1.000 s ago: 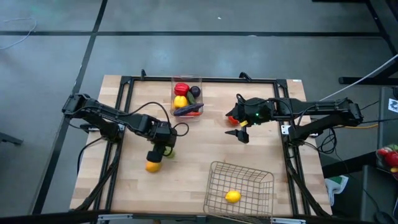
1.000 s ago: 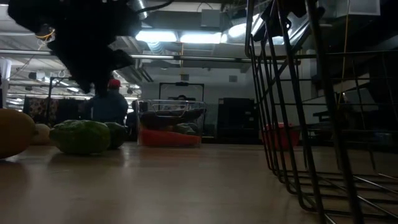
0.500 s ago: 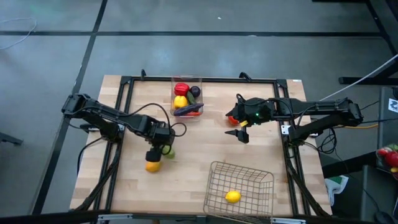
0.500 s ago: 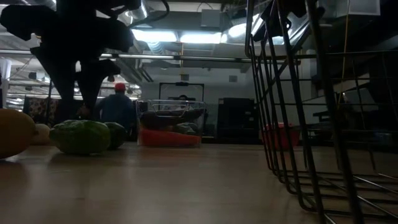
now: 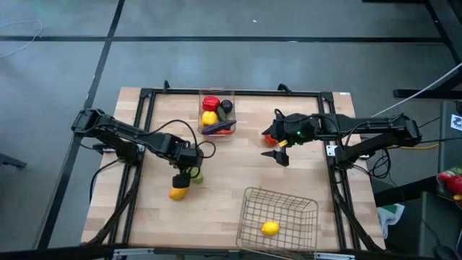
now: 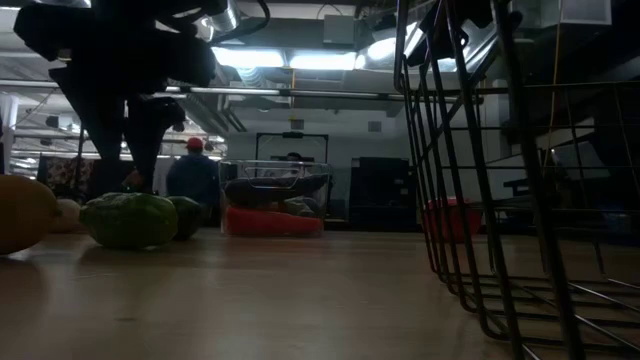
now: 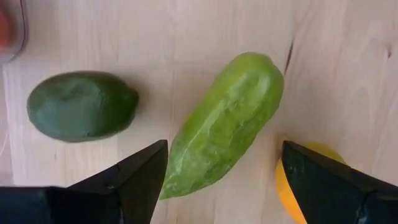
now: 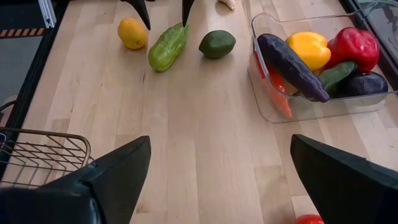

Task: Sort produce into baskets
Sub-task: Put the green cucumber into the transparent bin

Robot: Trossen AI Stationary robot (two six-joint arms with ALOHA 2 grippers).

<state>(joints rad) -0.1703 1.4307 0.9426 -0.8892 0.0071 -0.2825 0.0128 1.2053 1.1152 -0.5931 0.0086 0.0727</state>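
Note:
A light green vegetable (image 7: 227,124) lies on the table between a dark green fruit (image 7: 81,106) and an orange fruit (image 7: 292,183). My left gripper (image 7: 221,186) is open just above the light green vegetable, fingers pointing down on either side of one end, touching nothing. It also shows in the high view (image 5: 186,173). My right gripper (image 5: 278,153) is open and empty, right of the clear bin (image 5: 216,114), which holds red, yellow, purple and green produce. The wire basket (image 5: 278,214) holds a yellow lemon (image 5: 270,228).
A red piece (image 8: 311,219) lies under my right arm. A pale piece (image 6: 68,213) lies behind the orange fruit. The wire basket stands at the near edge, the clear bin at the far edge. A person in a red cap (image 6: 195,170) stands beyond the table.
My left gripper has gone down toward the light green vegetable and a little toward the table's left edge. The person behind the table has walked to the right. The produce has stayed where it was.

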